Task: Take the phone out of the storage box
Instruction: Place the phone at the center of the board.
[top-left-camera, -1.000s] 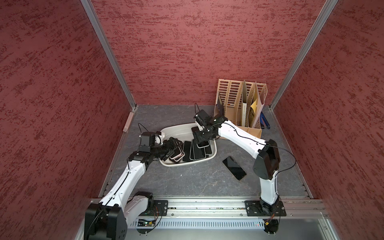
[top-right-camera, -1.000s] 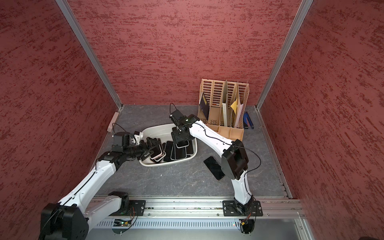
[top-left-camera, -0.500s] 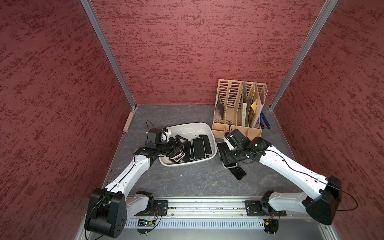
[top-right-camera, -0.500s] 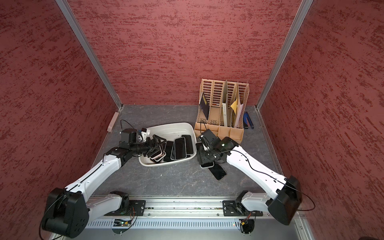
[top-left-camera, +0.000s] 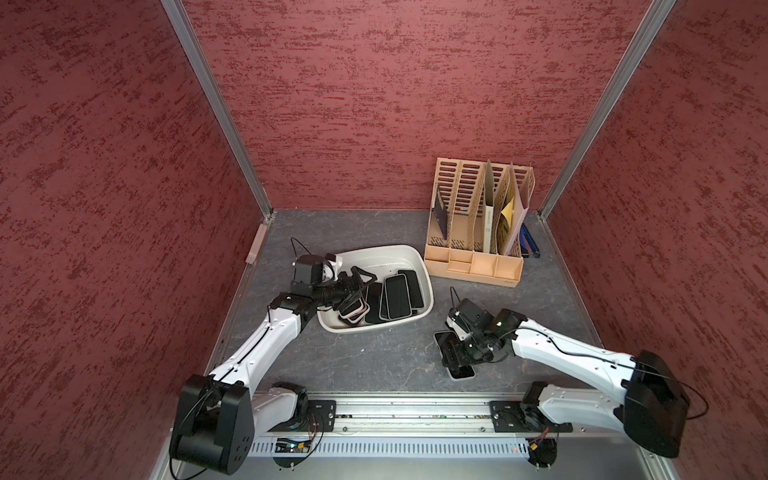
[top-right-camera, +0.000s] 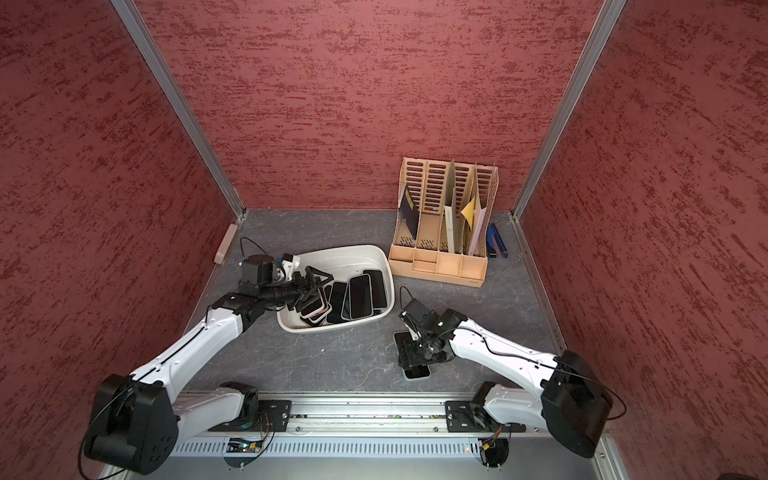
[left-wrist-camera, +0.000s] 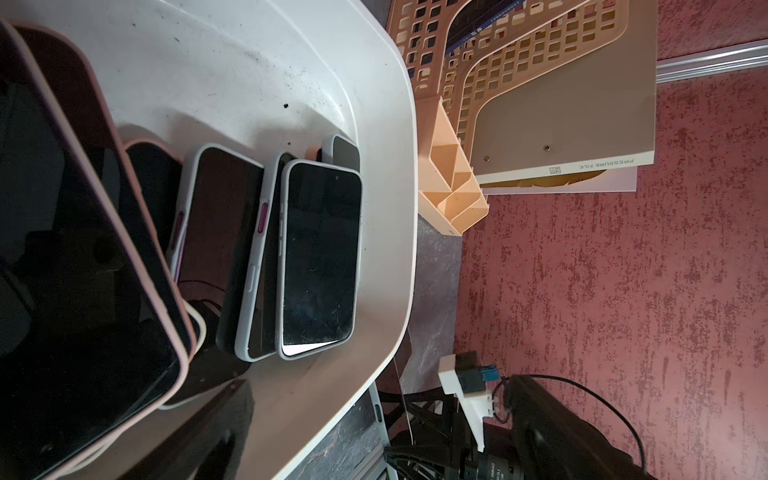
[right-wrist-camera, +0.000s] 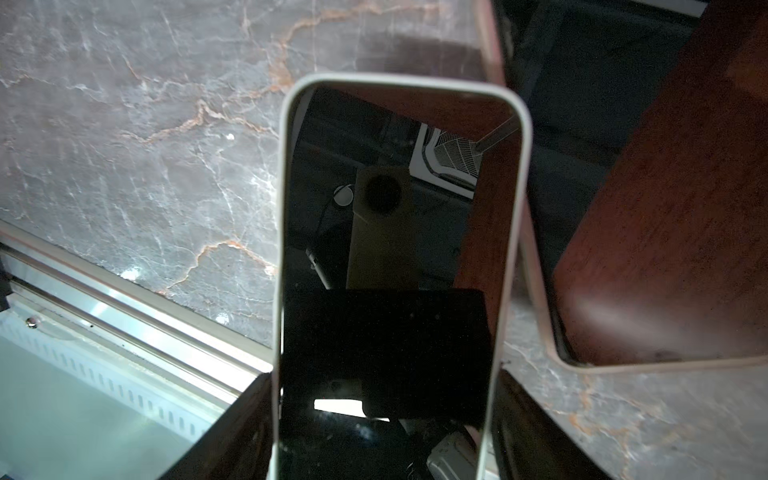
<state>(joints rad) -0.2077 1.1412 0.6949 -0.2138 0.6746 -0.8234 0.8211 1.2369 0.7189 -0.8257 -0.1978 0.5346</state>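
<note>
Grasping a white-rimmed phone (right-wrist-camera: 399, 199) by its long edges, the right claw (right-wrist-camera: 384, 376) was seen low over the table (top-left-camera: 374, 357), outside the storage box (top-left-camera: 376, 327) and off its right end. Whether the phone touched the table could not be told. A second phone (right-wrist-camera: 648, 208), pink-edged, was noted flat on the table just beside the held one. The left claw (top-left-camera: 352, 291) was found spread wide and empty, over the box's left end, above pink-cased phones (left-wrist-camera: 75, 270). More phones (top-left-camera: 397, 297) were laid side by side in the box. A beige file organizer (top-left-camera: 473, 262) was noted behind, by the back wall.
</note>
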